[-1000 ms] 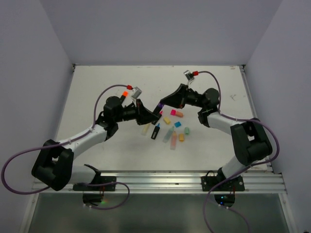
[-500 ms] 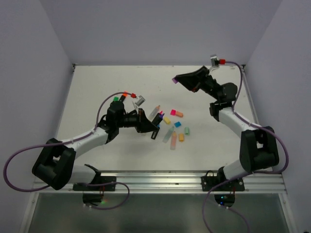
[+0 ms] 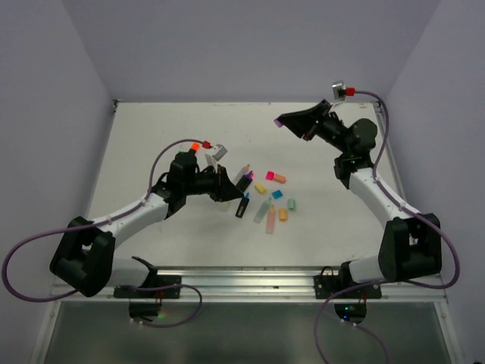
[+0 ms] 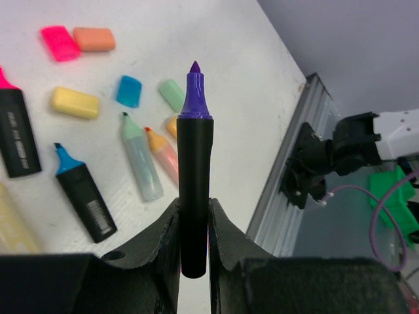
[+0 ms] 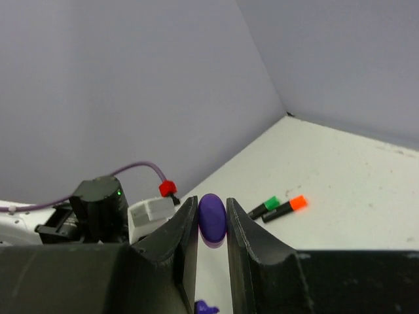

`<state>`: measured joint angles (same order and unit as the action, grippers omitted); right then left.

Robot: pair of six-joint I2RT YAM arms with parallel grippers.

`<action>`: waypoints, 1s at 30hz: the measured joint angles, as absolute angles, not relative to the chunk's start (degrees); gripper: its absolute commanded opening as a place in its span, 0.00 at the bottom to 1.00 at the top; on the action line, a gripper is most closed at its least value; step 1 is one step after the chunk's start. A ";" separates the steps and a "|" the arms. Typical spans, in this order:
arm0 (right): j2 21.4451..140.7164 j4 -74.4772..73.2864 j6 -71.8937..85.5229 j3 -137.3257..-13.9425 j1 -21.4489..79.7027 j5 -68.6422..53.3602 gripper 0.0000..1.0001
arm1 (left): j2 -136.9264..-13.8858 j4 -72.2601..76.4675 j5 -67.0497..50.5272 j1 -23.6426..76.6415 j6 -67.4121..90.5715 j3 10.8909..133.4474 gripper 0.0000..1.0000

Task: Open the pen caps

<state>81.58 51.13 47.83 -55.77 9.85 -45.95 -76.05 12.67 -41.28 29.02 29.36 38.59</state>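
Wrist views and overhead view, 1 moment. Your left gripper [image 4: 194, 222] is closed narrowly on the black barrel of the purple pen [image 4: 195, 150]. The pen stands straight between the fingers, its purple tip bare and pointing away from the camera. Your right gripper [image 5: 212, 222] is raised high over the far right part of the table [image 3: 151, 136] and pinches the purple cap [image 5: 212, 217] between its 2 fingers. Cap and pen are well apart: the cap is up at the right, the pen low over the middle of the table. Below the left gripper you see 6 loose caps. The pink cap [image 4: 59, 42] lies just beside the orange cap [image 4: 93, 39]. The yellow cap [image 4: 75, 103] is nearer the camera, and the blue cap [image 4: 129, 91] is just beside the mint cap [image 4: 172, 95]. The amber cap [image 3: 283, 214] is mostly hidden behind the held pen in the left wrist view. Uncapped pens rest near them: the mint pen [image 4: 141, 160] and the peach pen [image 4: 160, 149] side by side, the blue-tipped pen [image 4: 82, 193], and the pink-tipped pen [image 4: 16, 134] at the left edge. In the right wrist view, 2 capped pens, the green-capped pen [image 5: 264, 207] and the orange-capped pen [image 5: 287, 209], lie side by side on the table beyond the left arm [image 5: 98, 209].
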 measured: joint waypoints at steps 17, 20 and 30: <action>83.96 2.87 26.41 -58.46 9.85 -31.88 0.00 | -84.29 1.52 -10.24 29.02 23.35 47.68 0.00; 87.59 0.51 25.67 -58.43 9.85 -30.89 0.00 | -88.07 1.30 -7.20 29.02 23.35 48.47 0.00; 94.76 -0.93 24.32 -56.45 9.85 -27.53 0.00 | -96.14 1.17 -2.17 29.02 23.11 51.35 0.00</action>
